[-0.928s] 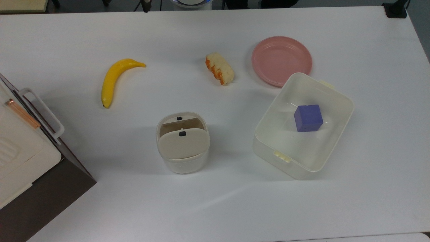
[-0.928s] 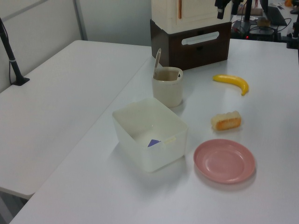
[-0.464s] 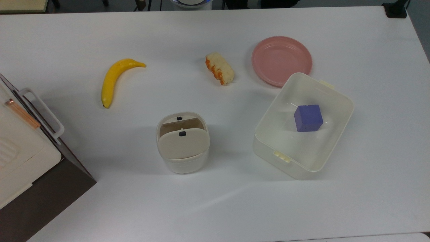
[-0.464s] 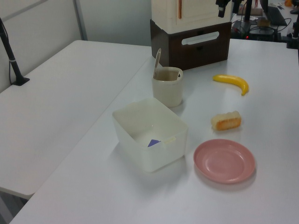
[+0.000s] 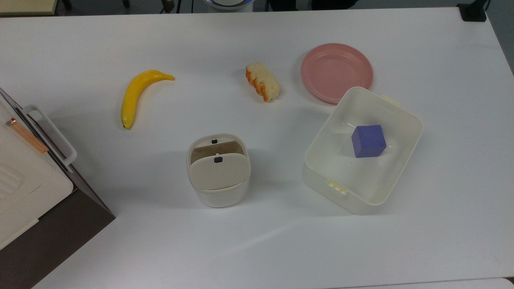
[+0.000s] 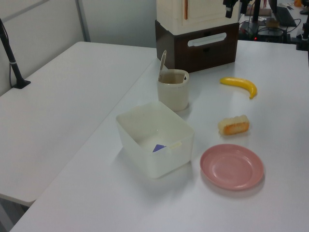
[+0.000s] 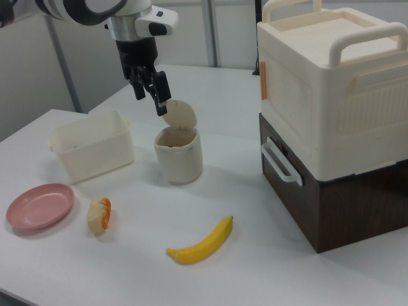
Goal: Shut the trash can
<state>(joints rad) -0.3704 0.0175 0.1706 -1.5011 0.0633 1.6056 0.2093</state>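
Observation:
The trash can (image 5: 219,188) is a small cream-white bin in the middle of the white table. Its beige lid (image 5: 218,172) with the small dark button stands raised on its hinge, so the mouth is open. The right view has the bin (image 7: 178,156) with its lid (image 7: 180,116) upright. In the left view the can (image 6: 173,92) sits in front of the brown cabinet. My gripper (image 7: 148,94) hangs open and empty in the right view, up and to the left of the lid, apart from it.
A translucent tub (image 5: 395,160) holding a blue cube (image 5: 368,140) stands at the top view's right of the can, with a pink plate (image 5: 336,72) beyond it. A bread piece (image 5: 263,82) and a banana (image 5: 138,94) lie further back. A cream-and-brown cabinet (image 5: 28,192) fills the top view's left edge.
The gripper has stayed out of the top view's frame. The can, its lid and the other objects have not moved.

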